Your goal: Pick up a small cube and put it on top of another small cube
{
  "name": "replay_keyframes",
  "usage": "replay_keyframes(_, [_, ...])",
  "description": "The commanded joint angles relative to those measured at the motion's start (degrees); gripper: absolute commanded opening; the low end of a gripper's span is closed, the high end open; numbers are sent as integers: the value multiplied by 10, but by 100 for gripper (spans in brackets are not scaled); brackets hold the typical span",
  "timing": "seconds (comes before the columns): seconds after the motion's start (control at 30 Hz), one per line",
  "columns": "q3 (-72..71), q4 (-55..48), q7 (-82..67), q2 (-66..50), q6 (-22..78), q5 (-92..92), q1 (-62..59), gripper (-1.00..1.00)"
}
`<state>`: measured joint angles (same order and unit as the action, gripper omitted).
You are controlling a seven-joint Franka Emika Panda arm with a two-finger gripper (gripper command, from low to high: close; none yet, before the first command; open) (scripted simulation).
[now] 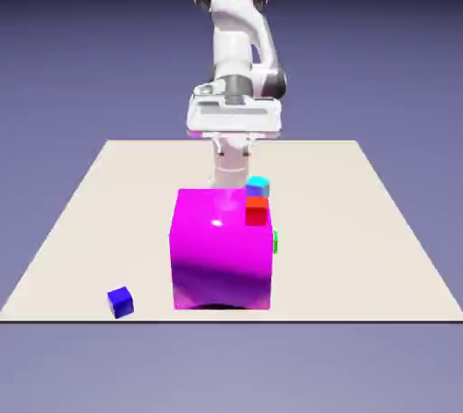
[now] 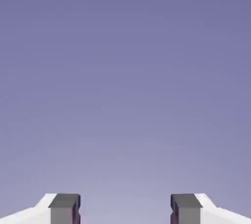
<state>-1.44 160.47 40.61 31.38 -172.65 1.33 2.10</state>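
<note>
Exterior view: five cubes show, one huge and four small, along with one table (image 1: 335, 212) and one white arm (image 1: 232, 32). The huge one is the magenta cube (image 1: 222, 248), standing near the table's front edge, a little to the exterior view's left of the middle. The green cube (image 1: 275, 241), the task's small cube, peeks out as a thin strip just past the magenta cube's side, on the exterior view's right; the rest of it is hidden. One red cube (image 1: 257, 211) shows against the magenta cube's upper corner on that same side (whether it touches the magenta one, I cannot tell). One cyan cube (image 1: 258, 186), with a bluer front face, shows just above the red one in the picture, its lower part covered. One blue cube (image 1: 120, 302) sits apart from the others, near the table's front edge on the exterior view's left, turned so that a corner points forward. The arm reaches forward from the far side, and its gripper shows beyond the magenta cube, pale and washed out; its fingertips are hard to make out from here.

Hand view: two grey fingertips, one at each side of the bottom edge, stand well apart, so the gripper (image 2: 125, 209) is open, with nothing between them but backdrop (image 2: 125, 86). That plain blue-violet (paler toward the bottom) fills the rest.
</note>
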Motion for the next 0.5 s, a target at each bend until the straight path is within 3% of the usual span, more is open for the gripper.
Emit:
replay_keyframes(0.0, [-17, -4, -19, -12, 15, 13, 12, 0])
replay_keyframes(0.47, [-214, 2, -189, -303, 317, 333, 103, 0])
